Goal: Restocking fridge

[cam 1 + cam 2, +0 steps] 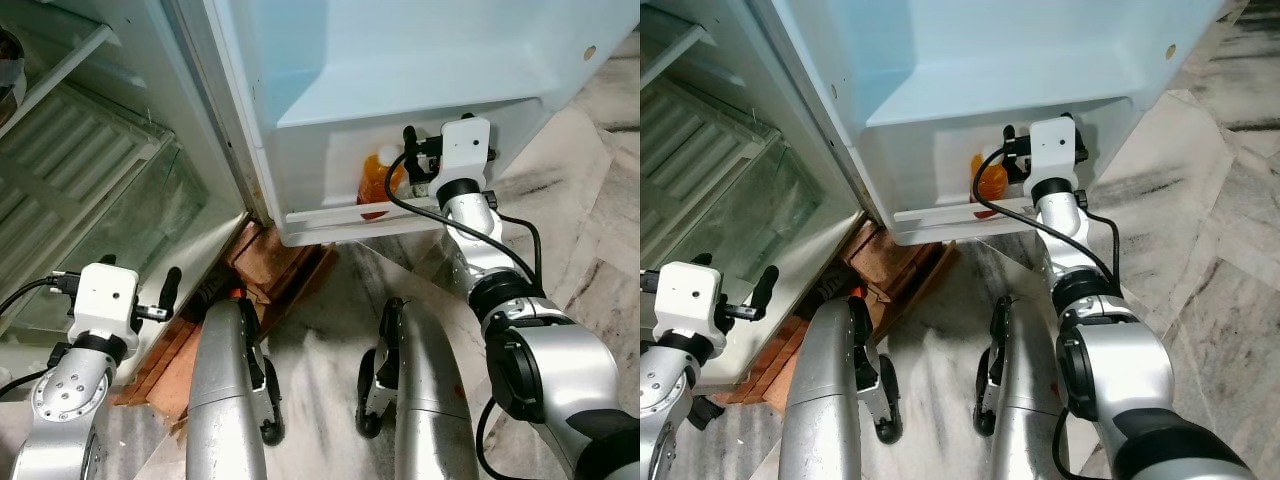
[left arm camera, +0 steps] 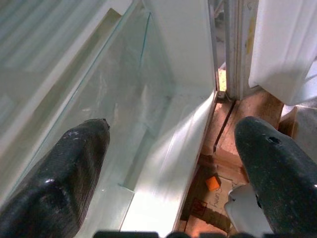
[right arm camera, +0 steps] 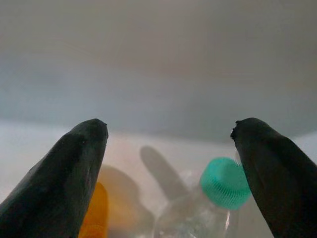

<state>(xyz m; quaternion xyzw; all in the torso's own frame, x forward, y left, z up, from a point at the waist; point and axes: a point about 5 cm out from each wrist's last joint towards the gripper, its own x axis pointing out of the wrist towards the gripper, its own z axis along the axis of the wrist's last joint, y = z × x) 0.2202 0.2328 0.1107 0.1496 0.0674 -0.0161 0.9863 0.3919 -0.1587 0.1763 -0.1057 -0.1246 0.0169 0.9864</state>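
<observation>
Right claw (image 3: 168, 134): spread, over door shelf (image 1: 330, 215) bottles.
Orange bottle (image 1: 375, 185): upright beside green-capped bottle (image 3: 225, 183).
Left claw (image 2: 171, 134): spread, near crisper.

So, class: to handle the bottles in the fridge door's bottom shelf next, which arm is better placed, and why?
Probably the right. Its end effector is open at the door shelf, beside the orange bottle, with the green-capped bottle between its fingers. The left end effector hangs open low by the fridge's glass drawer.

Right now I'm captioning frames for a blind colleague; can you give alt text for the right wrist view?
The right claw is open, its two black fingers framing a clear bottle with a green cap against the white fridge door shelf. An orange bottle peeks in beside it, partly behind one finger.
</observation>
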